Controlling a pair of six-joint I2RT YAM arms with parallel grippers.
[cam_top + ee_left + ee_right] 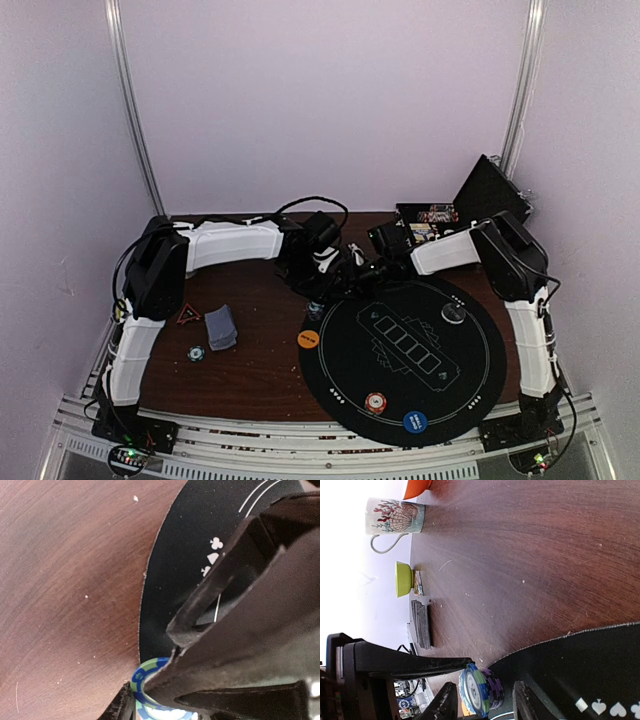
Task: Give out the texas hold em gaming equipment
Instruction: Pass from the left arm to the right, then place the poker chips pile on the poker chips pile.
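Two striped poker chips lie stacked flat at the left rim of the black round mat [420, 350]: a blue-green chip [474, 690] on top of a purple chip [495, 686]. My left gripper [145, 682] is shut on them across their rims; the blue-green chip [145, 675] shows between its fingers. My right gripper [485, 704] is open and straddles the pair, one finger beside the blue-green face, the other apart from the purple chip. A grey deck of cards [220, 327] lies left of the mat. Orange disc [309, 338] lies at the mat's left edge, blue disc [415, 421] and a red striped chip [375, 402] near the mat's front.
A dark chip [454, 313] sits on the mat's right. One chip [196, 352] and a red triangle [188, 314] lie by the deck. A cream mug [395, 516], an orange bowl [417, 487] and a green cup [404, 578] stand far left. An open box [430, 220] sits behind.
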